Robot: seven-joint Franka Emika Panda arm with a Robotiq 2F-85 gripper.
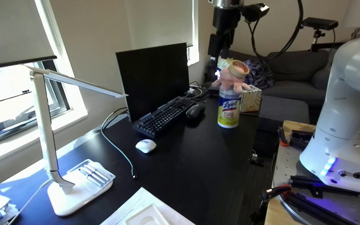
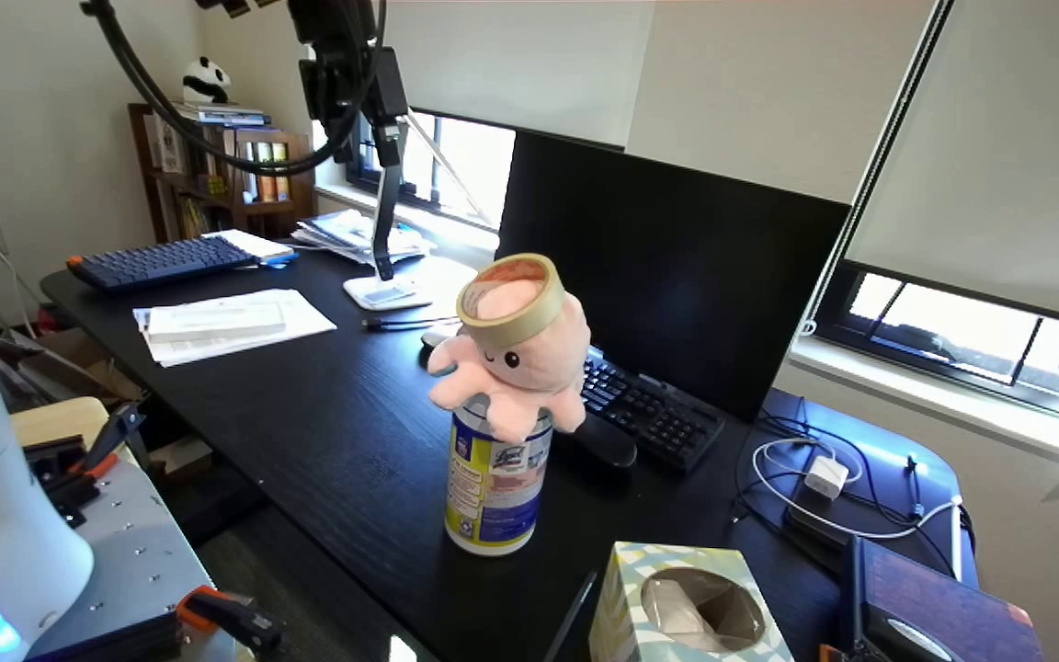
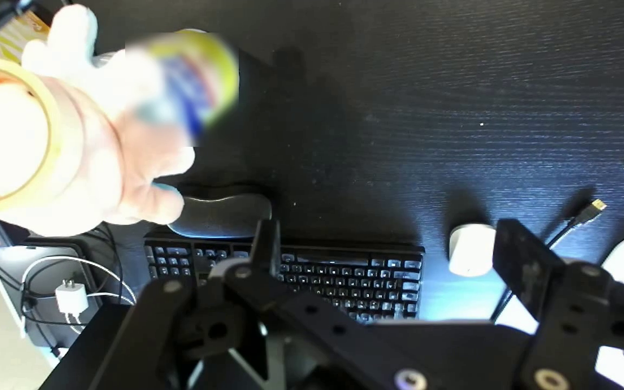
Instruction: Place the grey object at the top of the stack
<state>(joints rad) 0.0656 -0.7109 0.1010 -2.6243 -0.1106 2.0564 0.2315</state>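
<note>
The stack is a white canister with a blue and yellow label (image 1: 229, 109), upright on the black desk. A pink octopus plush (image 2: 543, 354) sits on it, and a tape roll (image 2: 527, 322) rests tilted on the plush's head. In the wrist view the tape roll (image 3: 68, 146) and plush (image 3: 101, 184) fill the upper left; the canister is partly blurred. My gripper (image 3: 387, 233) is open with nothing between its fingers. It is above the desk, higher than the stack and to its side in both exterior views (image 1: 219, 57) (image 2: 369, 147). The grey object is out of view.
A black monitor (image 1: 153, 78) and keyboard (image 1: 164, 117) stand along the wall side. A black mouse (image 1: 195, 111) and white mouse (image 1: 146, 146) lie on the desk. A tissue box (image 2: 686, 607) stands near the canister. A white lamp (image 1: 44, 125) and papers are farther along.
</note>
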